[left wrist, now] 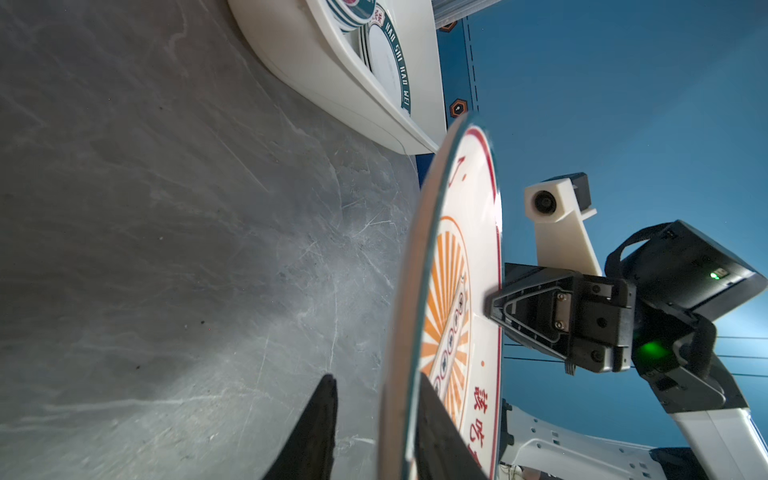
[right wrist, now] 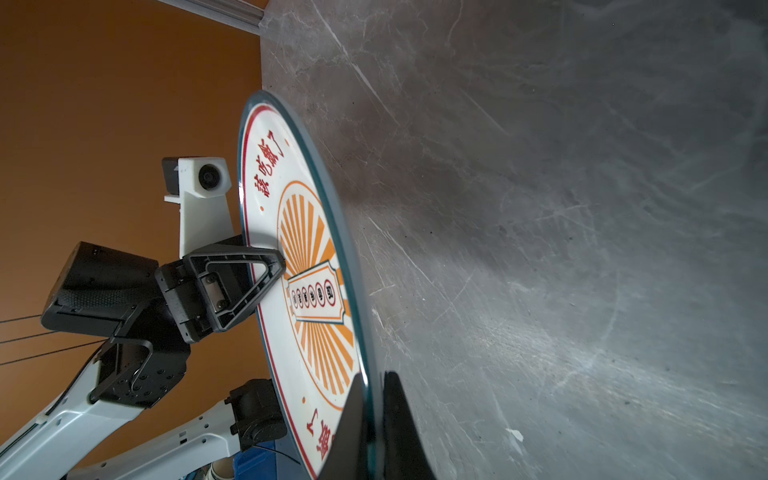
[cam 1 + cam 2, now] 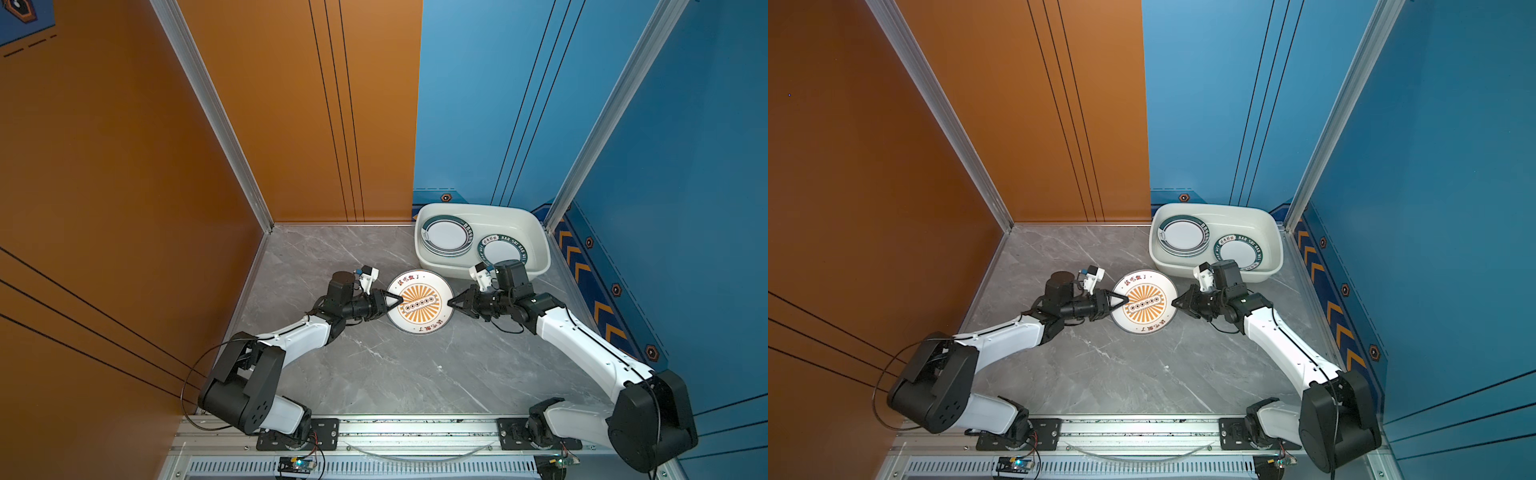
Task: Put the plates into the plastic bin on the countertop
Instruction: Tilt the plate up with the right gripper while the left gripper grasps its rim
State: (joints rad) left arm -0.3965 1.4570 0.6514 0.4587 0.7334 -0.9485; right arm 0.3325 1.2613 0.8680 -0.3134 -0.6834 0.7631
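A white plate with an orange sunburst (image 3: 419,301) (image 3: 1144,301) sits between both grippers, a little above the grey countertop (image 3: 374,374). My right gripper (image 3: 451,303) (image 2: 374,376) is shut on its right rim, one finger above and one below. My left gripper (image 3: 400,302) (image 1: 376,376) straddles the left rim. One of its fingers lies on the plate face (image 1: 457,249), and the other stands apart from the underside with a gap. The white plastic bin (image 3: 511,220) (image 3: 1254,220) holds a stack of green-rimmed plates (image 3: 446,235) and one lettered plate (image 3: 500,251).
The bin stands at the back right, close behind my right wrist, against the blue wall. An orange wall bounds the left side. Bare countertop lies in front of the plate, down to the arm bases on the metal rail (image 3: 415,432).
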